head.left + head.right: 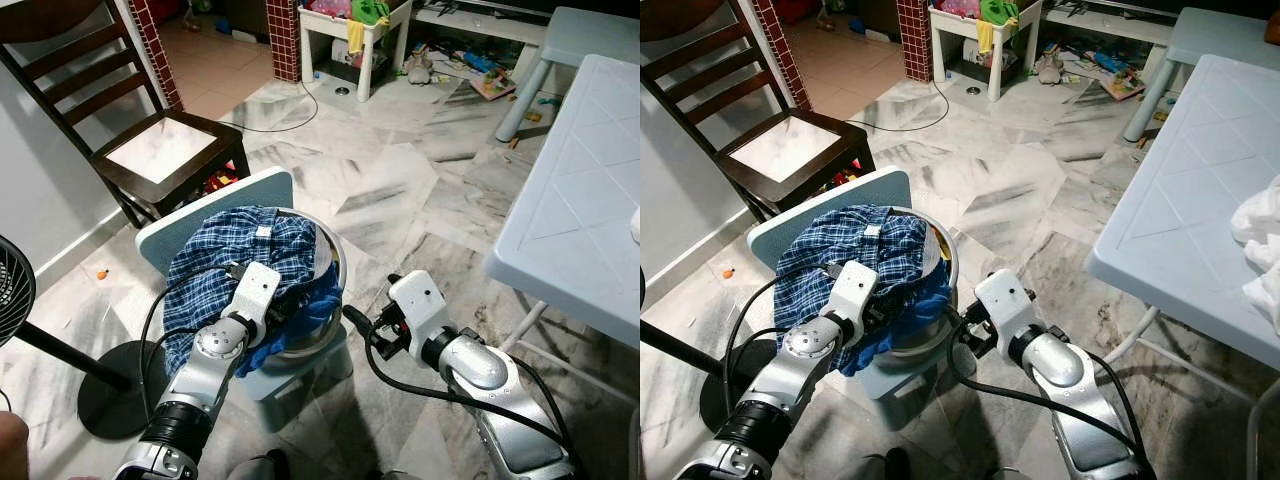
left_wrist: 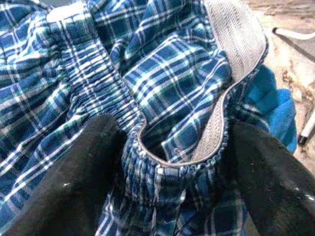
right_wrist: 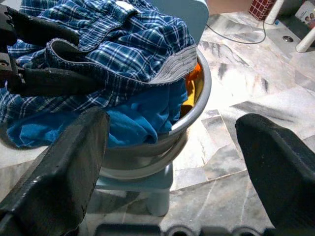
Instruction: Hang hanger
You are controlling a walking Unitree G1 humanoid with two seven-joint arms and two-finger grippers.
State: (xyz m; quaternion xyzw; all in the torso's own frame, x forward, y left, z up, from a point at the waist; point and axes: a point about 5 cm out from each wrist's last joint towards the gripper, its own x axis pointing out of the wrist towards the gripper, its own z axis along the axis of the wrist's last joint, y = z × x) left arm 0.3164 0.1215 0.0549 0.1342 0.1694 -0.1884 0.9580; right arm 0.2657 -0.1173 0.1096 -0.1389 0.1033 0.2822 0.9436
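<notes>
The left gripper [image 2: 170, 157] reaches into the grey basin [image 3: 194, 115], which sits on a pale blue plastic stool [image 1: 215, 215]. Its jaws stand apart around the elastic waistband of the blue plaid shorts [image 1: 235, 250], apparently ready to lift them off the heap. A blue garment [image 3: 140, 115] lies beneath. The right gripper [image 3: 170, 142] hovers just beside the basin's rim, jaws wide apart and empty. No hanger can be made out. A white label on the shorts is unreadable.

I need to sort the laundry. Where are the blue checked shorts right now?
The checked shorts lie heaped on the grey basin, on a small stool by the wooden chair, with the left gripper at their waistband.
</notes>
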